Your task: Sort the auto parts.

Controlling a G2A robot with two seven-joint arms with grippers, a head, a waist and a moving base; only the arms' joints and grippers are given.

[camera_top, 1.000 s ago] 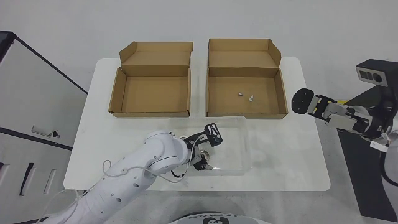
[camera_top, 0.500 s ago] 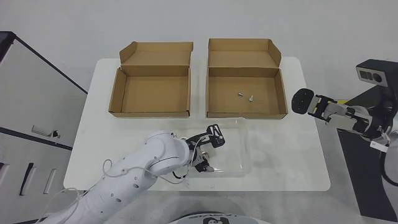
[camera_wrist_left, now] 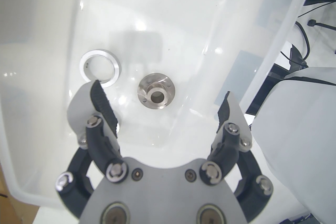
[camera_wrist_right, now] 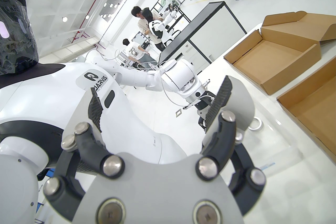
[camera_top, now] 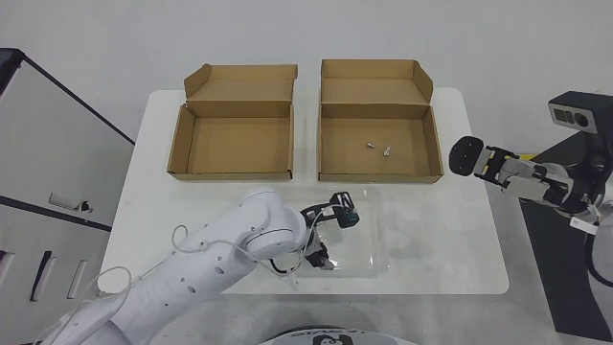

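The left gripper (camera_wrist_left: 161,90) hung wide open and empty inside the clear plastic bin (camera_wrist_left: 288,25), whose walls were close on either side. It was over a silver flanged metal hub (camera_wrist_left: 169,89), with a silver metal ring (camera_wrist_left: 116,68) just beside the hub. From above, the bin sat near the front edge of the white table (camera_top: 441,240). Behind it were an open brown cardboard box (camera_top: 235,144) and a second cardboard box (camera_top: 412,144) holding two small metal bolts (camera_top: 378,149). The right gripper (camera_wrist_right: 160,88) stood open and empty by the table's right edge.

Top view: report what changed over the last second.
The left gripper, open, slid rightward over the clear plastic bin and took hold of nothing. The right gripper, the two brown cardboard boxes and the two small metal parts in the right-hand box stayed put.
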